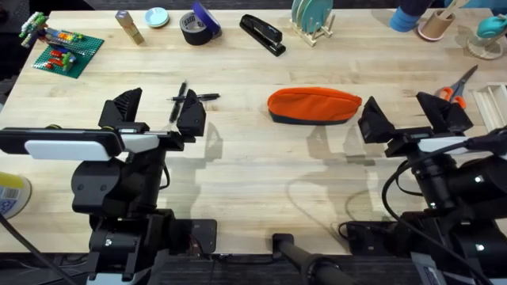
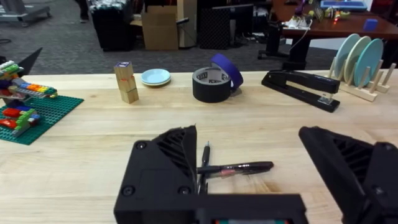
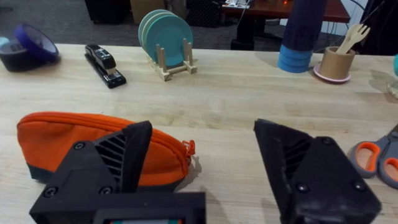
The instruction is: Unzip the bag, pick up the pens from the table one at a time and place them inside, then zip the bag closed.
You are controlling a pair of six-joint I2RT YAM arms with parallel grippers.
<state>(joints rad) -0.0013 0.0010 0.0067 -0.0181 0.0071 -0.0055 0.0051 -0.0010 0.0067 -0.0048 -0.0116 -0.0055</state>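
The orange bag (image 1: 314, 105) with a navy bottom edge lies on the table (image 1: 261, 158) at mid-centre, its zipper shut. In the right wrist view the bag (image 3: 62, 134) has its zipper pull (image 3: 189, 147) at the end nearest my right gripper. Two black pens (image 1: 190, 98) lie crossed to the left of the bag. My left gripper (image 1: 157, 112) hovers open just short of them, its right finger beside the pens (image 2: 236, 168). To the right of the bag, my right gripper (image 1: 409, 116) stands open with nothing held.
Along the far edge are a black stapler (image 1: 262, 34), tape rolls (image 1: 198, 26), a wooden block (image 1: 131, 28), a small dish (image 1: 157, 17) and a plate rack (image 1: 313, 20). A Lego plate (image 1: 63, 51) sits far left. Orange-handled scissors (image 1: 457, 87) lie right of my right gripper.
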